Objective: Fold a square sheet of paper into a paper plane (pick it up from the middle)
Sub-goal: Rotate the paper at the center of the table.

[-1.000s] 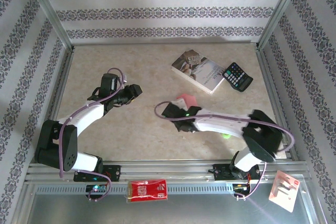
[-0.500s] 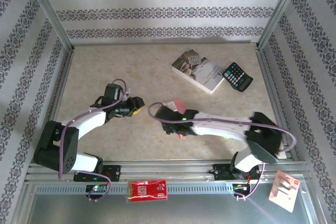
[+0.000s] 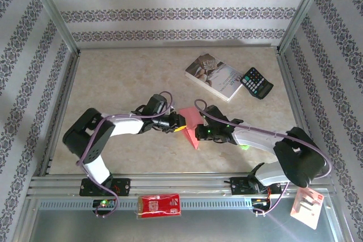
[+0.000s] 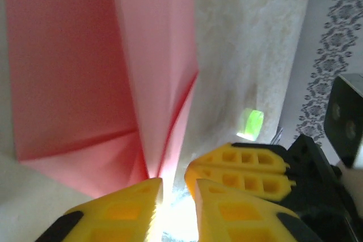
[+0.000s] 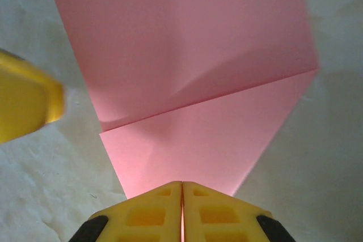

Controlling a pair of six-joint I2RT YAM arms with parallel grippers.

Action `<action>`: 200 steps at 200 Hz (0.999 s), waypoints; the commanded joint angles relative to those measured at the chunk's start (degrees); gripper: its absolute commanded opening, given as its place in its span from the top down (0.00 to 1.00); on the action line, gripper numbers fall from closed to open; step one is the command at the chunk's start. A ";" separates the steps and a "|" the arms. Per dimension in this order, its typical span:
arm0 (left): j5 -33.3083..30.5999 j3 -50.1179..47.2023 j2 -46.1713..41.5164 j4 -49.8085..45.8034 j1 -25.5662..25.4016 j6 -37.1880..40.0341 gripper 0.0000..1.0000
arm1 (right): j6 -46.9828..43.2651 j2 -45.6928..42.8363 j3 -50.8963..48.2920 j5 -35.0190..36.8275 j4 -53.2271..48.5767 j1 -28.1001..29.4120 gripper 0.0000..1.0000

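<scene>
The sheet of paper point(image 5: 193, 72) is thin matt pink stuff, smooth apart from crisp creases. The fingers point(image 5: 144, 215) look like moulded yellow plastic, dull finish, waffle-pitted. The counter point(image 3: 113, 77) has a mottled stone-look surface with low sheen. The frame rail point(image 3: 187, 184) is bare ribbed metal.

Left wrist view: pink-red folded paper sheet point(image 4: 85, 72) runs off the top edge, its crease blurred. Glare between the left gripper point(image 4: 178, 188) jaws hides any pinch. Right wrist view: sheet cut off at top, its tip lost between the right gripper point(image 5: 182, 188) jaws.
</scene>
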 commanded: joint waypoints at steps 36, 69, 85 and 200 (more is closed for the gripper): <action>2.88 6.68 6.77 -5.54 2.44 6.38 0.83 | 10.46 4.00 -3.65 0.97 13.26 4.23 0.93; 2.57 10.72 8.77 -13.39 3.98 12.98 0.81 | 14.68 6.17 -2.04 5.74 15.37 7.88 0.92; 0.86 10.91 7.08 -15.32 5.07 14.62 0.78 | 15.58 7.05 -1.64 7.05 16.38 8.22 0.90; 0.77 6.39 -1.60 -10.72 0.13 11.25 0.86 | 2.27 -10.26 -5.48 0.78 3.12 -7.33 0.74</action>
